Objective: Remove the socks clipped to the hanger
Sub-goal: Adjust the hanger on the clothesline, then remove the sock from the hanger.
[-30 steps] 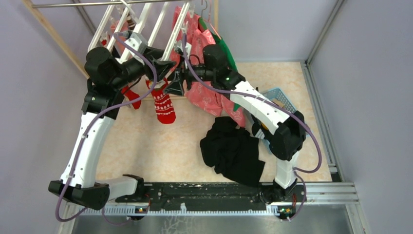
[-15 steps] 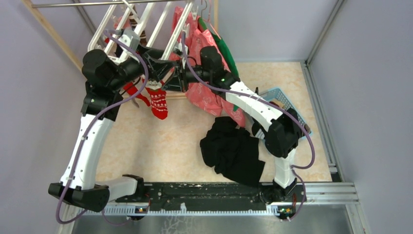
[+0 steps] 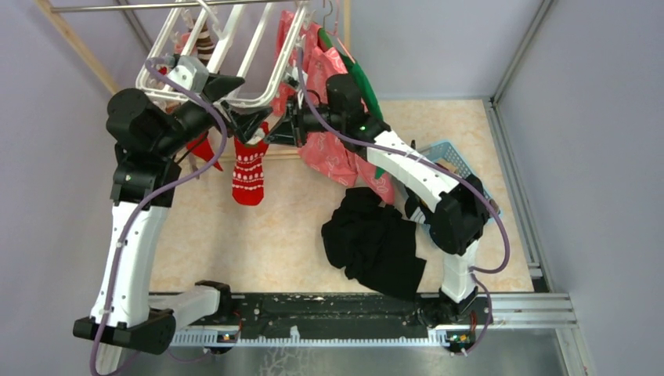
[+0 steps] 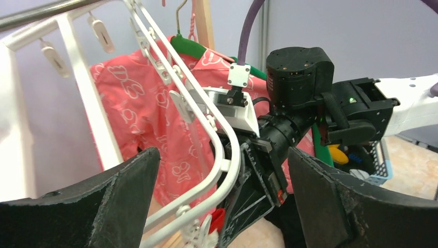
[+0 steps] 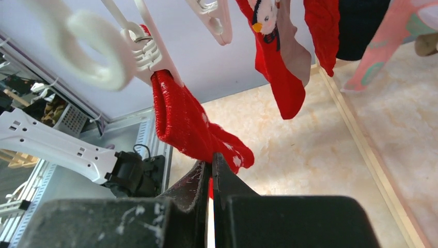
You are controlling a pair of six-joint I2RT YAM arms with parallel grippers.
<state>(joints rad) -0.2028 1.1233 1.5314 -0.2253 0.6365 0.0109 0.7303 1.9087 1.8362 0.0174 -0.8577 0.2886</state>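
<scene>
Right wrist view: right tool clamps red sock; left tool gapes wide around hanger.

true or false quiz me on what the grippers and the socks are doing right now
1. The left gripper is open, with a bar of the hanger between its fingers. True.
2. The right gripper has its jaws spread wide. False: it is shut on the red sock.
3. That red sock lies flat on the table. False: it hangs from the hanger, held by a white clip.
4. A black cloth heap lies on the table near the right arm. True.
5. The blue basket sits on the left arm's side. False: it is on the right arm's side.
</scene>
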